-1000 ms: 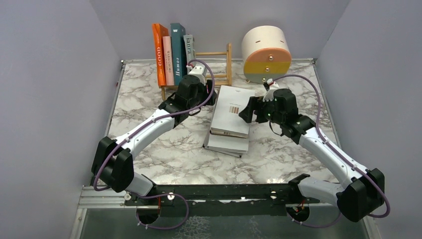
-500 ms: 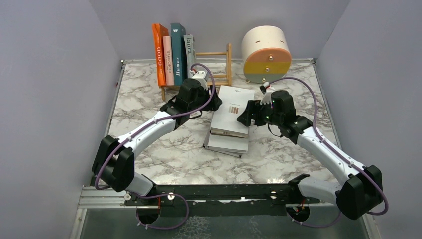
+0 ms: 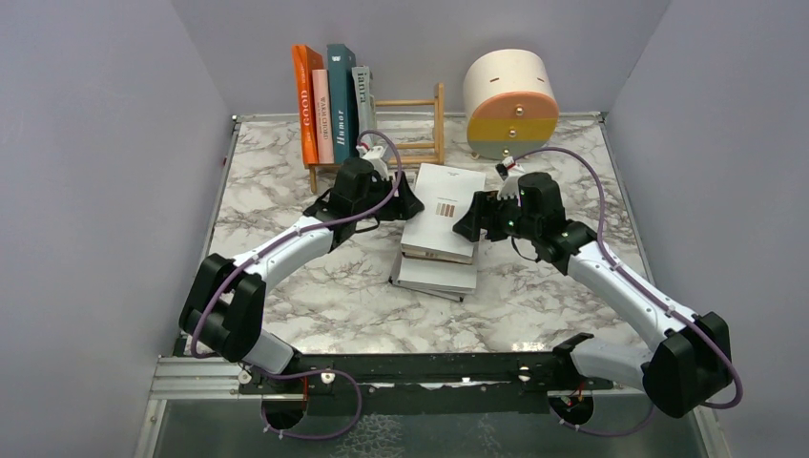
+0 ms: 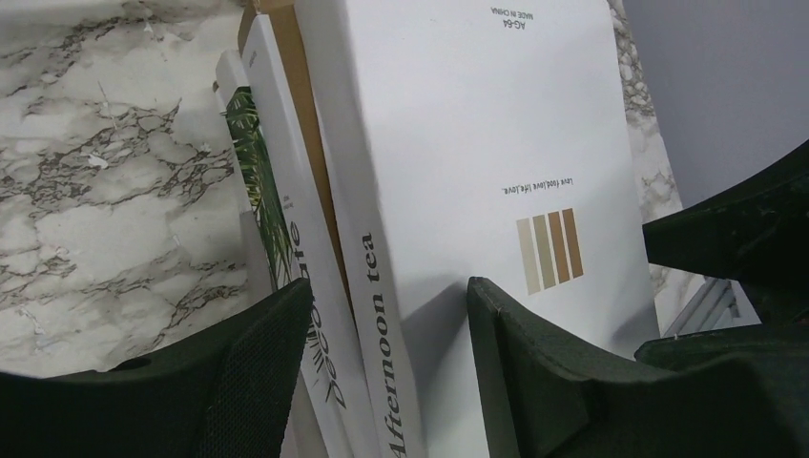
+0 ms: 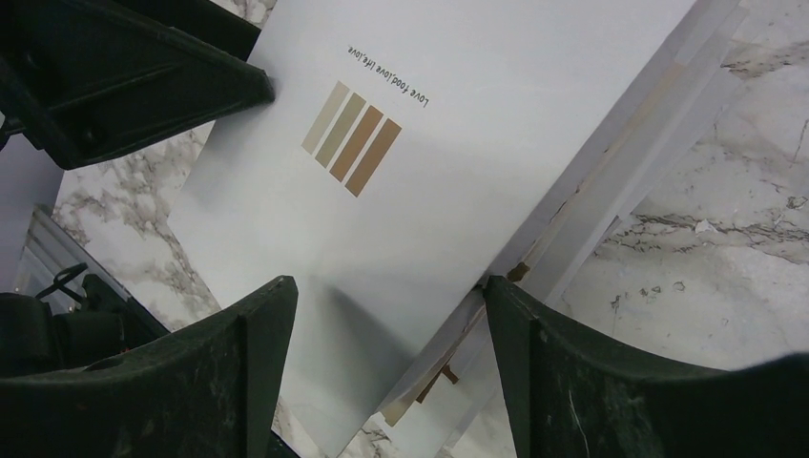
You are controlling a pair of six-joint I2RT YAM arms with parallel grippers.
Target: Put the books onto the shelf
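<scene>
Left gripper [image 3: 404, 203] and right gripper [image 3: 466, 222] astride top white book [image 3: 441, 212]
Left at its 9 o'clock edge, right at 3; jaws apart, whether gripping cannot tell; stack [image 3: 434, 275] lies flat, shelf [image 3: 440, 124] at its 11 o'clock

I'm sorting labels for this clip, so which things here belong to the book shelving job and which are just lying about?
Part of the job:
- standing books, already on the rack
- wooden shelf
- white Afternoon tea book, top of the pile
- stacked books beneath it

Just lying about:
- round drawer unit
</scene>
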